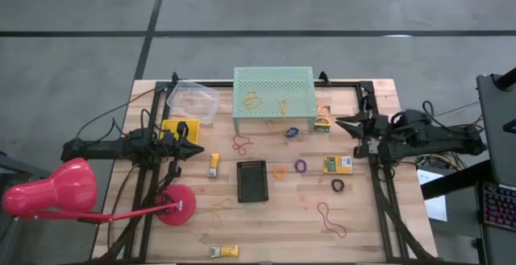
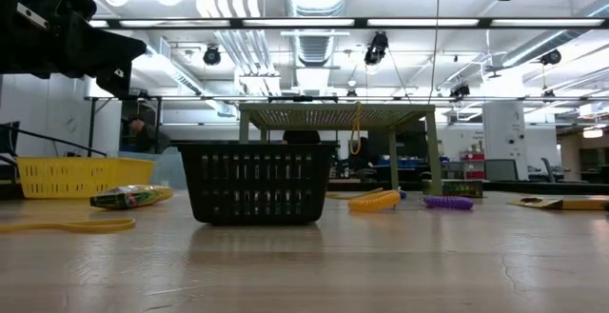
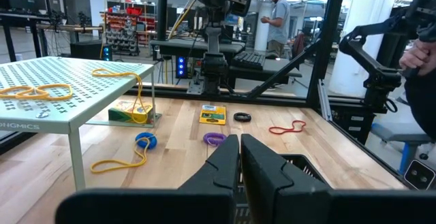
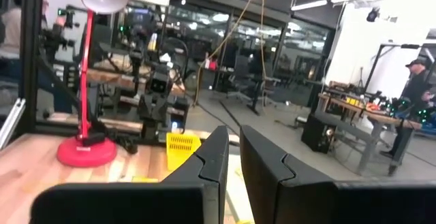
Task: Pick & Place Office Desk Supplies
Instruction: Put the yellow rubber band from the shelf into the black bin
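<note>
We judge the task barely begun. On the tabletop nearly every supply lies loose. Largest to smallest: the pink lamp at 8 o'clock and the green stand at 12 o'clock are not for sorting. One band lies on the stand's top, and another hangs over its edge. The black basket sits at the centre, and we see nothing in it. The clear tub at 11 o'clock looks empty too, and the yellow bin at 9 o'clock is partly hidden by the left arm.

Loose supplies: a red band at 5 o'clock, a second red band just above the basket, a printed box at 3 o'clock, a box beside the stand, a small box left of the basket, another box at 6 o'clock, a black ring, a purple band, an orange band and a blue ring.

The left tool hovers at 9 o'clock, fingers pressed together on nothing. The right tool is moving at 3 o'clock, likewise closed and empty.

The only writing we can read is on the stand's edge in the left wrist view, ending "HGMICS". The box print is too small to read.
</note>
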